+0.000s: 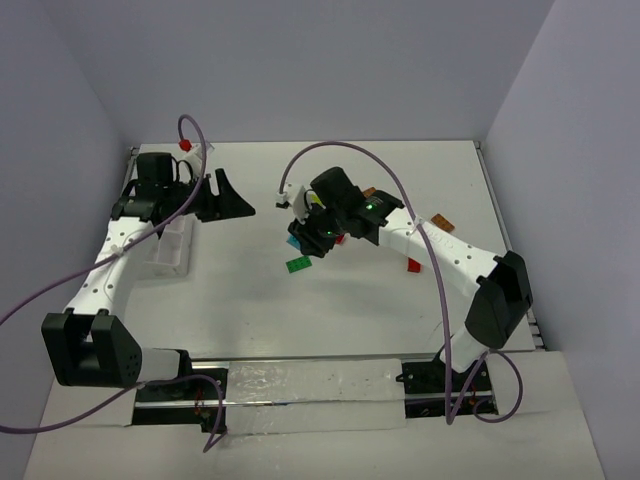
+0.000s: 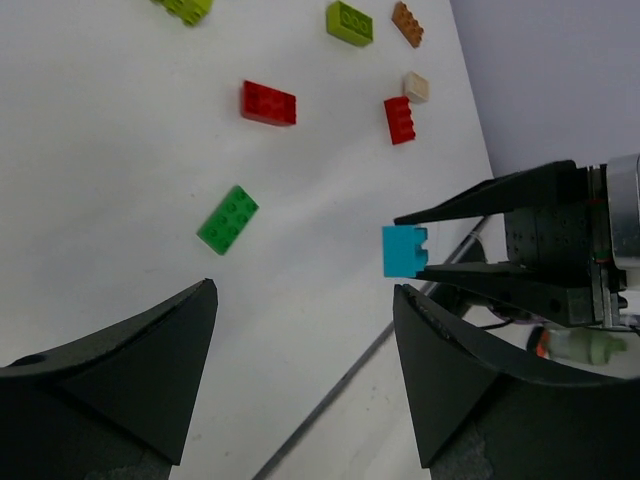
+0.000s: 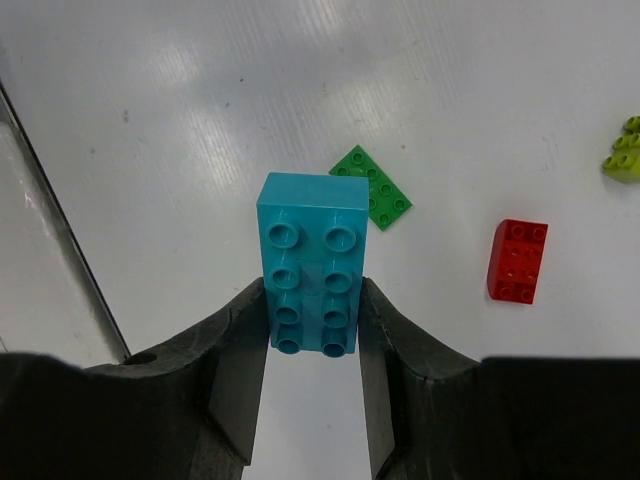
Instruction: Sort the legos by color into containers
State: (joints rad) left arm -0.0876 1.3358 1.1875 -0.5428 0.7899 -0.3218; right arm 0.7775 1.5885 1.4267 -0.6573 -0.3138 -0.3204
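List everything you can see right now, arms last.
table: one, white.
container: one, translucent white, beside the left arm.
blue lego: one, teal-blue, held in the right gripper.
green lego: one, green, lying just past the blue one.
red legos: two, red, loose.
yellow-green legos: two, yellow-green, loose.
orange legos: two seen, orange, one near a yellow-green one.
tan lego: one, tan, beside a red one.
left gripper: one, black, open, empty.
right gripper: one, black, shut on the blue lego.

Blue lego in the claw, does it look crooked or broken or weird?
Nothing stands out. The blue lego sits straight in the right claw, pinched at one end, with its studs intact. The green lego and red lego lie flat on the table below.
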